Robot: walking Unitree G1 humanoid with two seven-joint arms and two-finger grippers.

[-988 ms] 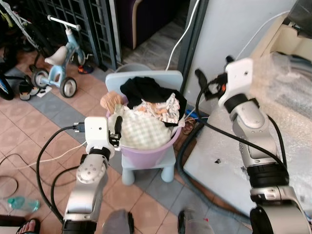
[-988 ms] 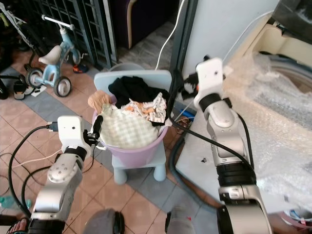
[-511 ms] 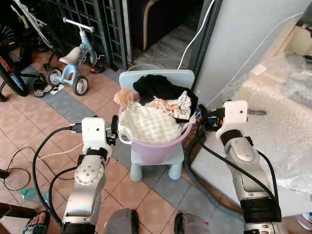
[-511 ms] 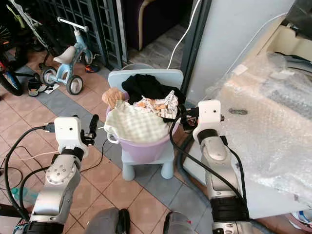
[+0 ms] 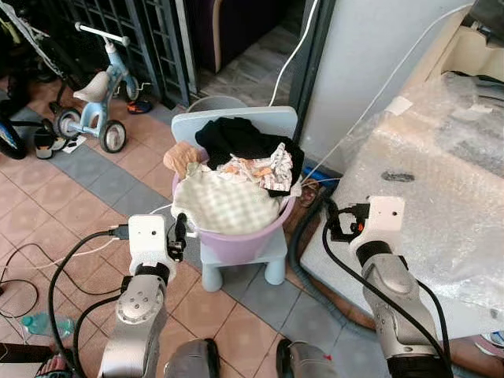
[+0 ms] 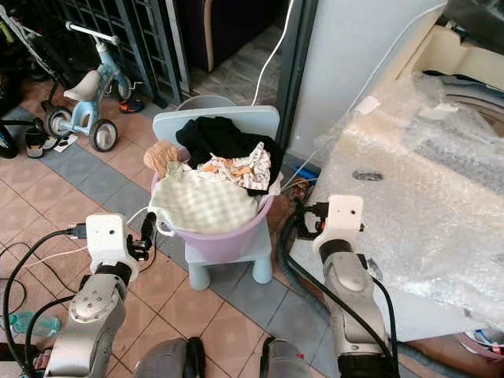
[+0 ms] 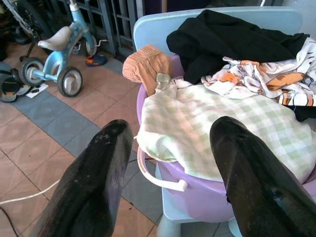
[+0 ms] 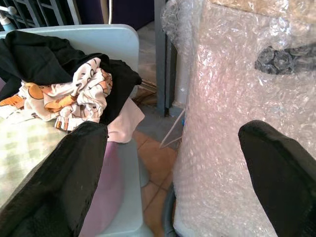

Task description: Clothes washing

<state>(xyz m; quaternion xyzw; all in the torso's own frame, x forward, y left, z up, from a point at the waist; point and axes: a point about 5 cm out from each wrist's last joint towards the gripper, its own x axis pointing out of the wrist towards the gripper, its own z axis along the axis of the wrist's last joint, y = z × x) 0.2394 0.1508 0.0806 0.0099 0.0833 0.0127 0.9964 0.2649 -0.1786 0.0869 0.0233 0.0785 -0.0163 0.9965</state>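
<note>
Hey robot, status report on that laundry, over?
Left gripper open beside purple basin. Right gripper open, near bubble-wrapped washer. Clothes untouched. Nothing blocking.

The left end effector (image 7: 168, 173) has its two black fingers spread wide apart, empty, just short of a purple basin (image 7: 197, 202) heaped with laundry. A pale green checked cloth (image 7: 222, 123) drapes over the rim, with a black garment (image 7: 232, 39), a printed orange and white piece (image 7: 261, 81) and a tan item (image 7: 148, 66) behind. The basin sits on a light blue chair (image 7: 163, 27). A child's tricycle (image 7: 59, 54) stands on the tiled floor (image 7: 39, 133).
</note>
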